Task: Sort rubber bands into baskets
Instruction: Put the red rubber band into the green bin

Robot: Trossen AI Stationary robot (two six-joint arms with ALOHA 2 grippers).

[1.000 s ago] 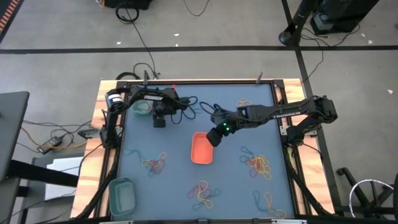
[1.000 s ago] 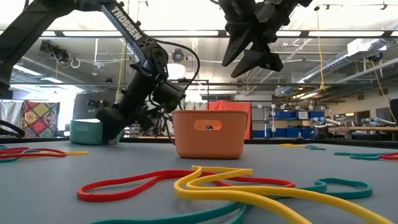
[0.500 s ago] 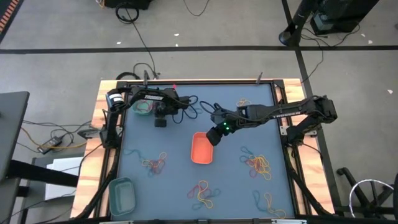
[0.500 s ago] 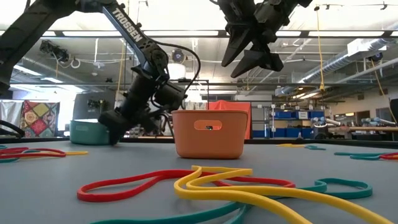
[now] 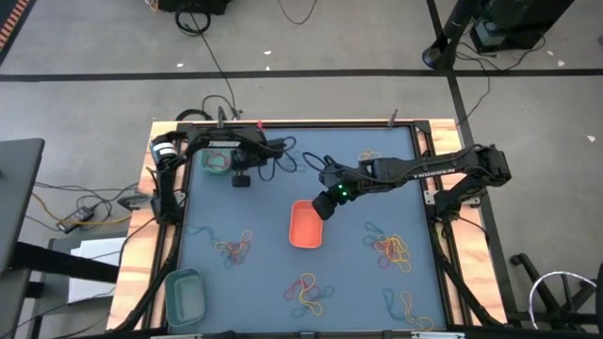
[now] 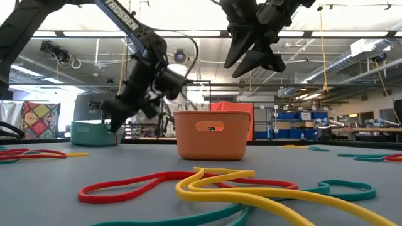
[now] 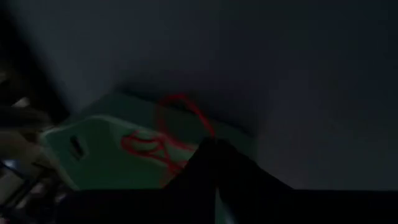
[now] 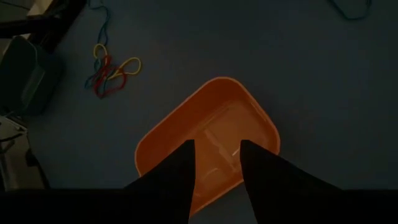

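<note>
A: While the right gripper [image 5: 320, 208] hangs above the far end of the orange basket [image 5: 304, 226], where is the left gripper [image 5: 241, 179]?

B: It is near the far left corner of the table [image 5: 273, 282], just beside the bright green basket [image 5: 216, 161]. Its fingers are pressed together, and a red band [image 7: 180, 118] runs from their tips toward this basket, so it seems to grasp that band. More red bands [image 7: 146, 146] lie inside the basket.

A: And the right one, is it holding something?

B: I see nothing between its fingers [image 8: 177, 180]. They stand apart, with the orange basket's floor showing in the gap.

A: Where are the other baskets and bands?

B: The dull teal basket [image 5: 186, 294] sits at the near left corner. Mixed rubber bands lie in loose heaps on the table: one left of the orange basket [image 5: 233, 247], one near the front edge [image 5: 306, 294], one at the right [image 5: 388, 247], and some at the far right [image 5: 369, 156].
</note>
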